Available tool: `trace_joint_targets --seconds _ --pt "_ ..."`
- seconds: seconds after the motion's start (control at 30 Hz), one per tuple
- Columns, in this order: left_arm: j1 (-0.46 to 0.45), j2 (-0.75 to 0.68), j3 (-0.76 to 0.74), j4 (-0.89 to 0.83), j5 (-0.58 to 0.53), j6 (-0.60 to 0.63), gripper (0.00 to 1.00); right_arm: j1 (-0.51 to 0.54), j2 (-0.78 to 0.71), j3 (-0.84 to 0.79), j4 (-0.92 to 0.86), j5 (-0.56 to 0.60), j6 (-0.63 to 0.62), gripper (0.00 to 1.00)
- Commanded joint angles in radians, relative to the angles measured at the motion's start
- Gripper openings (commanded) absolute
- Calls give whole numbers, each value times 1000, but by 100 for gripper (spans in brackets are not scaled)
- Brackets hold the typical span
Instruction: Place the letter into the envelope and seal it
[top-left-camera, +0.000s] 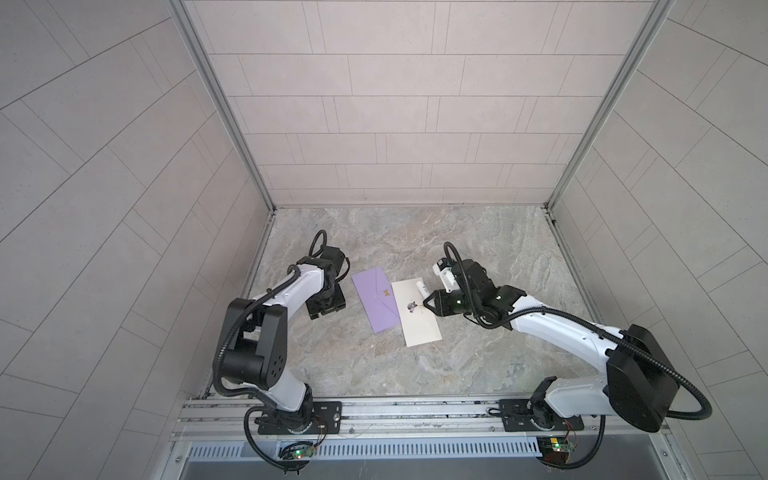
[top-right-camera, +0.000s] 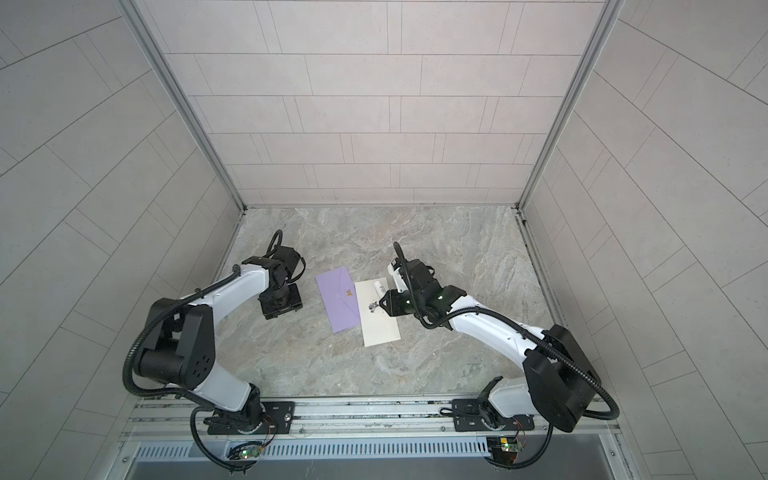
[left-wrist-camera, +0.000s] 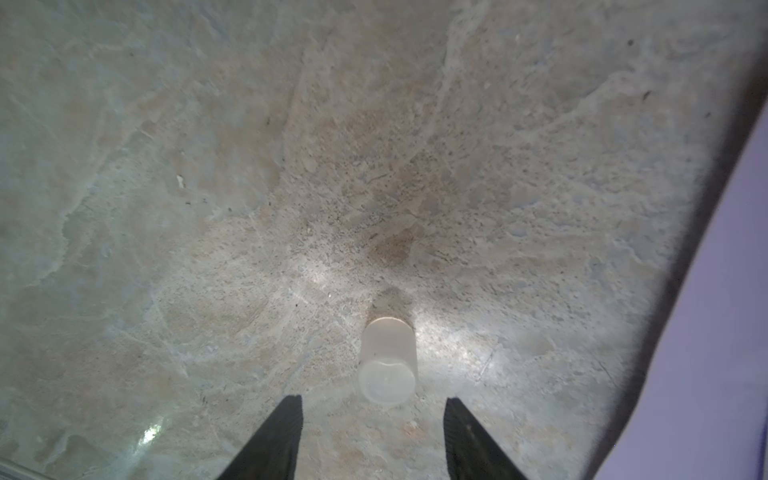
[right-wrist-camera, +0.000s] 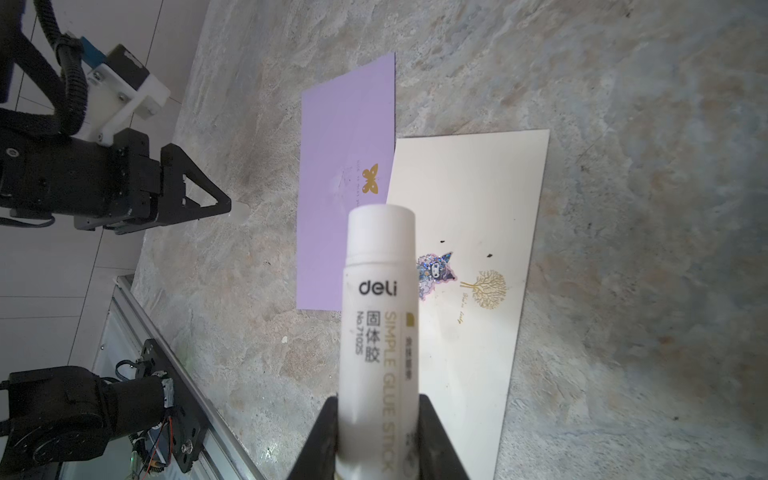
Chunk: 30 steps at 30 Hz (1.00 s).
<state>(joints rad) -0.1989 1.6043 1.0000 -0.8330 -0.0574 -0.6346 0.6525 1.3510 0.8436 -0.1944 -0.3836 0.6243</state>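
The purple envelope (top-left-camera: 374, 303) lies flat near the middle of the counter (top-left-camera: 478, 257), its long axis running from the back wall (top-left-camera: 407, 124) toward my bases and leaning a little rightward as it comes. The cream letter (top-left-camera: 417, 328) lies outside it, just to its right and almost parallel. Their long edges meet, though I cannot tell which sheet is on top. My right fingers (top-left-camera: 425, 303) are clamped on a white glue stick (right-wrist-camera: 380, 291), which points away from them toward the back wall, over the letter's far end. My left fingers (right-wrist-camera: 224, 206) stand apart, aimed down at the counter left of the envelope. Only the wrist views show the small translucent cap (left-wrist-camera: 387, 359) on the counter just past their tips; in both top views my wrist hides it. The right wrist view shows most clearly the gold butterfly (right-wrist-camera: 370, 178) at the envelope's edge nearest the letter and the glittery sticker (right-wrist-camera: 434, 270) on the letter.
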Motion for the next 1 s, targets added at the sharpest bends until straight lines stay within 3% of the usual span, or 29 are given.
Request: trace_joint_targets --seconds 0.0,0.3,0.53,0.77,0.97 --pt "1 32 6 11 -22 1 55 5 0 36 -19 12 -21 3" --pt "0 61 8 55 -12 -14 42 5 -19 29 -33 21 -28 3" --pt "1 62 -8 56 -20 -13 39 5 -28 24 -37 26 -28 3" --pt "0 57 0 54 -3 -19 24 5 -36 24 -46 32 -31 3" --pt "0 14 56 20 106 -6 23 5 -53 13 -57 4 -45 2"
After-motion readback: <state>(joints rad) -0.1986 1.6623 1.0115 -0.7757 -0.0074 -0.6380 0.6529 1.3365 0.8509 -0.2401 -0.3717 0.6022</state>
